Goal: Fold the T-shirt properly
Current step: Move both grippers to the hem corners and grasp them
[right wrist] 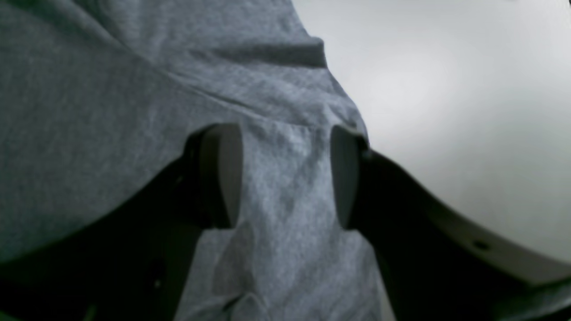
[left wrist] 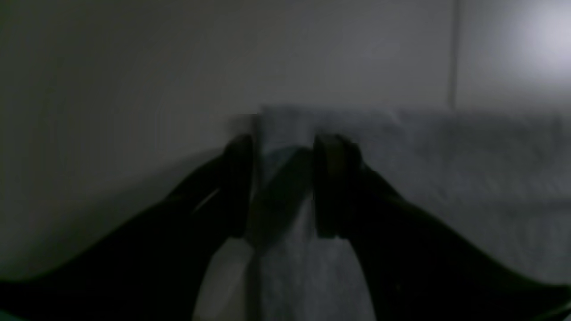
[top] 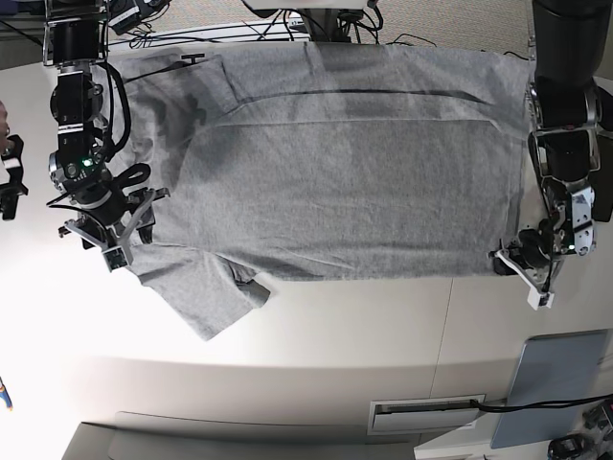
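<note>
Both pincers part open, nothing gripped. T-shirt cloth between right gripper pads; hem corner between left gripper pads. Risk: shallow bite, corner slipping, crooked fold.

The base camera looks straight down from high above the bench. Each wrist camera sits close behind its pincer, looking along it at grey cloth all views share.

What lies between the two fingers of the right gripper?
Grey cloth of the T-shirt fills the gap between the fingers of the right gripper. The right wrist view shows this; the jaws stand apart, with the cloth running under them.
</note>
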Action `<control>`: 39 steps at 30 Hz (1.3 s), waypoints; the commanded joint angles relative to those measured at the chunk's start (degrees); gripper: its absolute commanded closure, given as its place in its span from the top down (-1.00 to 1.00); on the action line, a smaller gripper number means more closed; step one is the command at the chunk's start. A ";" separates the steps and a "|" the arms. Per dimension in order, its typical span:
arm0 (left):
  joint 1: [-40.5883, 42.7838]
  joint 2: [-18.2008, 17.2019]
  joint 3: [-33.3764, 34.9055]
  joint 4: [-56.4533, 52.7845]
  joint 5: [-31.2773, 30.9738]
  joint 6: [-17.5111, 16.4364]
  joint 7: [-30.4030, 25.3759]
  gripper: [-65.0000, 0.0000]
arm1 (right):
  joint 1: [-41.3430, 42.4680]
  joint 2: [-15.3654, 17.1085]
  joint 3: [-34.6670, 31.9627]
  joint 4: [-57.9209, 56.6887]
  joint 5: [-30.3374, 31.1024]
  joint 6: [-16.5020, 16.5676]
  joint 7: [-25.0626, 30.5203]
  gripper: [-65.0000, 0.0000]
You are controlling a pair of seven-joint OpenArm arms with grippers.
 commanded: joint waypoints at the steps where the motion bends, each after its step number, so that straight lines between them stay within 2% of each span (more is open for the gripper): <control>1: -1.05 -0.46 -0.07 0.35 -0.68 -1.05 1.57 -0.26 | 1.01 0.81 0.44 0.74 0.02 -0.33 1.27 -0.04; 4: -1.07 -0.42 -0.07 0.37 -1.38 -3.72 1.92 -0.26 | 0.98 0.81 0.44 0.74 0.02 -0.33 1.31 -0.04; 5: -1.07 -0.42 -0.07 0.37 -1.36 -3.96 1.90 -0.34 | 1.01 0.81 0.44 0.74 0.02 -0.33 1.31 -0.04; 9: -1.05 -0.44 -0.07 0.37 -1.36 -3.93 1.92 -1.00 | 1.11 0.81 0.44 0.74 0.00 -0.33 1.57 -0.04; 14: -1.07 -0.44 -0.07 0.37 -1.36 -3.93 1.97 -1.00 | 4.74 0.76 0.44 -2.32 0.04 -0.31 3.45 -0.04; 18: -1.07 -0.44 -0.07 0.37 -1.31 -3.93 2.54 -1.00 | 14.10 -0.07 0.24 -11.26 0.33 0.68 2.97 -0.04; 24: -1.07 -0.07 -0.07 0.37 0.39 -3.91 2.51 -1.00 | 31.47 -3.98 -6.86 -35.08 0.00 3.19 2.38 -0.04; 29: -1.05 0.42 -0.07 0.37 0.37 -3.91 2.71 -1.00 | 43.52 -7.19 -14.69 -56.26 -0.20 2.95 5.55 -0.04; 31: -1.05 0.50 -0.07 0.37 0.37 -3.89 3.15 -1.00 | 47.06 -8.39 -16.96 -63.76 -1.14 1.81 6.27 -0.04; 35: -1.05 0.50 -0.07 0.37 0.39 -3.82 3.17 -1.00 | 50.53 -9.57 -18.56 -73.61 -2.38 1.14 7.82 -0.04; 39: -1.07 0.50 -0.07 0.37 0.37 -3.72 3.13 -1.00 | 49.77 -9.49 -18.53 -75.03 -2.38 1.27 6.14 -0.04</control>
